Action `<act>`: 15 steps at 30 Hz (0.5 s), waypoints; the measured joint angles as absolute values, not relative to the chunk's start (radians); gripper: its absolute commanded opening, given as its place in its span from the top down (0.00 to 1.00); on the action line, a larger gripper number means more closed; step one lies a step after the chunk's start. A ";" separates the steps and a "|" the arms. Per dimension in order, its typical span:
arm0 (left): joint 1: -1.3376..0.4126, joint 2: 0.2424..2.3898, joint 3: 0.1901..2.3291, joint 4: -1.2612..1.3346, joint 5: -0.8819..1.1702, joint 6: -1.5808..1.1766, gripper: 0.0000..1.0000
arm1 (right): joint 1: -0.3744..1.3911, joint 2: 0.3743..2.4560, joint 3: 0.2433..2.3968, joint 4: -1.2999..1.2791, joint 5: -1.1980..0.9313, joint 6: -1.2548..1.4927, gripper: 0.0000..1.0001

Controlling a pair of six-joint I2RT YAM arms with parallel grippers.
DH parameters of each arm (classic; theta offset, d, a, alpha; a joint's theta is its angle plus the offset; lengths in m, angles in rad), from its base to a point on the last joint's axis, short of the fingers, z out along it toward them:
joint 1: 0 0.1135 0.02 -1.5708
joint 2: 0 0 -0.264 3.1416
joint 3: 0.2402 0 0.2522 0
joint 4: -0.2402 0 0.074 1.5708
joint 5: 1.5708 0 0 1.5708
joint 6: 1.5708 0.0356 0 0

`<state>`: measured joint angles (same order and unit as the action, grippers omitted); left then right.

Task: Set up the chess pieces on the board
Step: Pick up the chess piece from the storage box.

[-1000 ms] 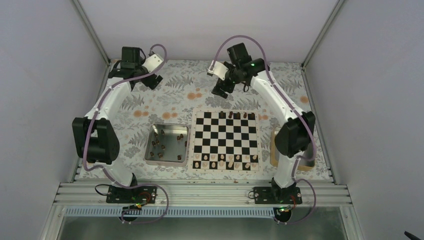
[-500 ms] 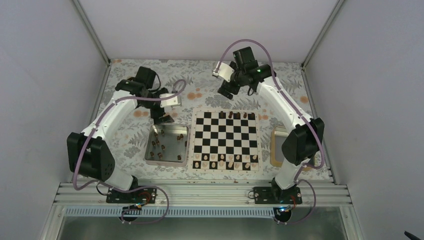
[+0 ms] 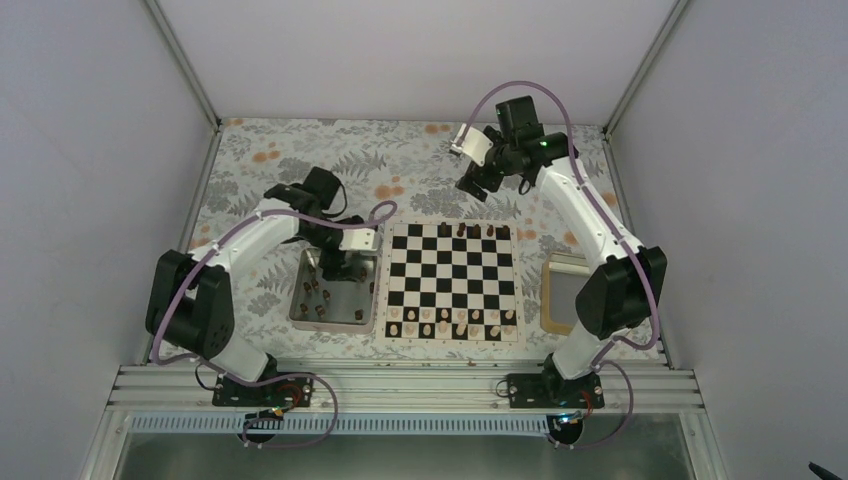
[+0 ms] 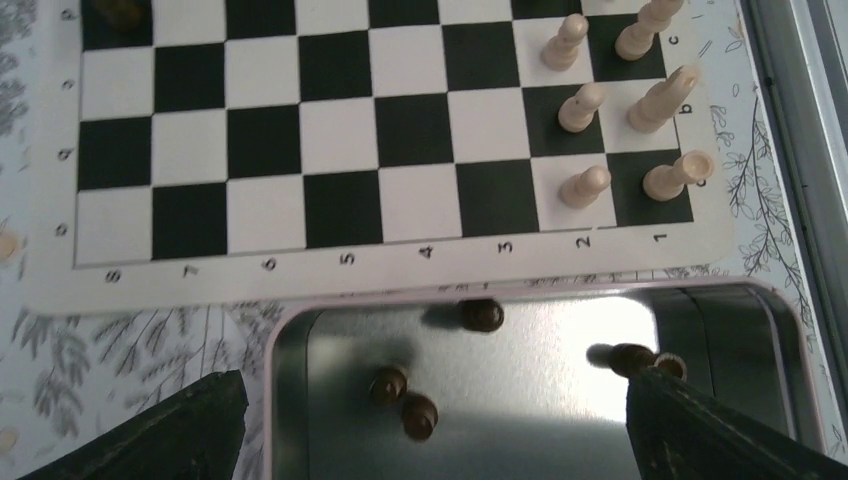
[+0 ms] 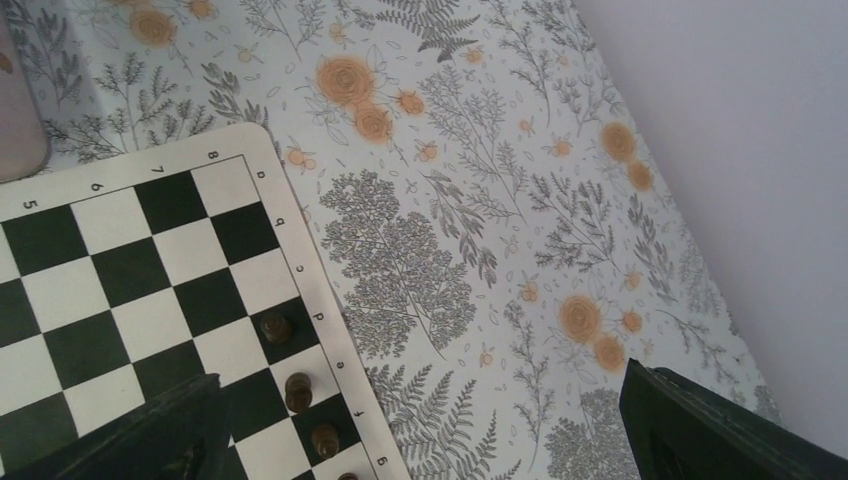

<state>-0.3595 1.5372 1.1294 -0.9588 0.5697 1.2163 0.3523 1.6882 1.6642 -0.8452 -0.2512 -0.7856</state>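
The chequered board [image 3: 450,280] lies mid-table. Several dark chess pieces [image 3: 475,231] stand in its far row, pale cream pieces [image 3: 450,322] in the near rows. More dark chess pieces [image 3: 318,292] lie in the metal tray [image 3: 335,318] left of the board. My left gripper [image 3: 345,265] hangs open over the tray's far right part. In the left wrist view, dark pieces [image 4: 388,384] lie between its fingers [image 4: 180,430], untouched. My right gripper [image 3: 478,180] is open and empty above the cloth behind the board, whose far-row pieces [image 5: 298,390] show in the right wrist view.
A second tray with a pale rim [image 3: 572,292] sits right of the board, partly behind the right arm. Flowered cloth [image 3: 300,160] covers the table. Grey walls close in the back and both sides. The metal tray's corner [image 5: 15,120] shows in the right wrist view.
My left arm has swung from the far left corner down over the metal tray. My right gripper has shifted to the right behind the board. Both stay open.
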 measured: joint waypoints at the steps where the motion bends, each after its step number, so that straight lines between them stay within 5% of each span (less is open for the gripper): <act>1: -0.373 1.542 1.124 -0.949 0.573 1.215 0.08 | 0.352 1.688 1.660 -0.844 -0.254 -0.786 0.00; 15: -0.460 1.596 1.086 -0.865 0.503 1.173 0.34 | 0.352 1.688 1.637 -0.833 -0.277 -0.786 0.00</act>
